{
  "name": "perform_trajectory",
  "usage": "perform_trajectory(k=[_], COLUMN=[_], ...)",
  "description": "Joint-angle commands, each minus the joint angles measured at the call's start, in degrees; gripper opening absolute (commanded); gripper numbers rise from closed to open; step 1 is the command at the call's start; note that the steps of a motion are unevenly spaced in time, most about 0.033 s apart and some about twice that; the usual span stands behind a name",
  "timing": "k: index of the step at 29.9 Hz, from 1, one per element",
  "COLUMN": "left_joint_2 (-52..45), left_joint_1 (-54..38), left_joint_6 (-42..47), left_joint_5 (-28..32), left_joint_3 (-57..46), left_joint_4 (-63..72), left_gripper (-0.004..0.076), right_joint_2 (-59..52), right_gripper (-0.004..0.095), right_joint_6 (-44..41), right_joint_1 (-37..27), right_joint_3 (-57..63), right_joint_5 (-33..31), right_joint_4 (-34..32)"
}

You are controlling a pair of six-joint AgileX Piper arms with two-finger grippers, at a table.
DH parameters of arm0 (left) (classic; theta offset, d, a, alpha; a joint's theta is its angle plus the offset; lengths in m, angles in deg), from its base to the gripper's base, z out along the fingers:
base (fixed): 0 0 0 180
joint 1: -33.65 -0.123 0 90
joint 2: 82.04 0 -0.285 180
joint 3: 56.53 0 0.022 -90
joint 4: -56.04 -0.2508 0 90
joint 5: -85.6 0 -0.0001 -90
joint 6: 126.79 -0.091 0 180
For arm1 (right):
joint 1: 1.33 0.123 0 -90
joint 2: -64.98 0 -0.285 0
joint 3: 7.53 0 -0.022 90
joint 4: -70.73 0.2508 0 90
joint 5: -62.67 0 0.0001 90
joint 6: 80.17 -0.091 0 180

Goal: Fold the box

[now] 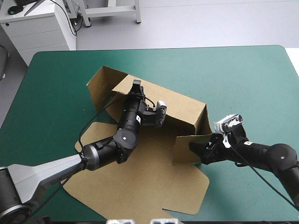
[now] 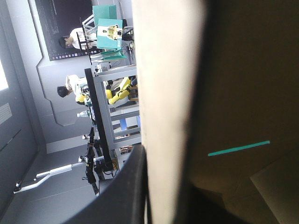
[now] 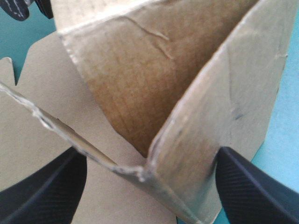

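The brown box point(image 1: 140, 182) lies mid-table, part raised: a long back wall point(image 1: 180, 105) stands up, with a side flap point(image 1: 100, 86) at its left end and a short wall at its right end. My left gripper point(image 1: 136, 88) sits on the back wall's top edge, shut on the box. In the left wrist view, the board's pale edge point(image 2: 163, 93) runs between the fingers point(image 2: 126, 186). My right gripper point(image 1: 197, 148) is at the small front-right flap point(image 1: 184, 149). In the right wrist view it point(image 3: 152, 156) is open, its fingers point(image 3: 252, 186) either side of a raised corner point(image 3: 187, 116).
The left arm reaches across the box's flat front sheet. Bare teal-green cover point(image 1: 233, 79) lies beyond and to the right of the box. A white cabinet point(image 1: 37, 28) stands past the table's far left corner.
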Motion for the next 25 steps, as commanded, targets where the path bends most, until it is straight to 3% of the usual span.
perform_trajectory(k=[1,10,25], left_joint_2=[-1.71,-1.71,-1.71], left_joint_1=[-0.07,-0.07,-0.07], left_joint_6=[0.67,0.67,0.67], left_joint_5=[-1.71,-1.62,-1.41], left_joint_3=[1.59,1.59,1.64], left_joint_4=[-2.55,-2.55,-2.55], left_gripper=[0.0015,0.0015,0.0015], right_joint_2=[-0.99,-0.31,9.5], right_gripper=[0.0697,0.0697,0.0646], right_joint_6=[-5.48,-15.99,-17.25], right_joint_1=[6.75,20.9,22.74], right_joint_3=[-1.45,-1.39,-1.11], right_joint_5=[9.46,27.81,38.99], right_joint_4=[-2.4,-5.89,-4.82])
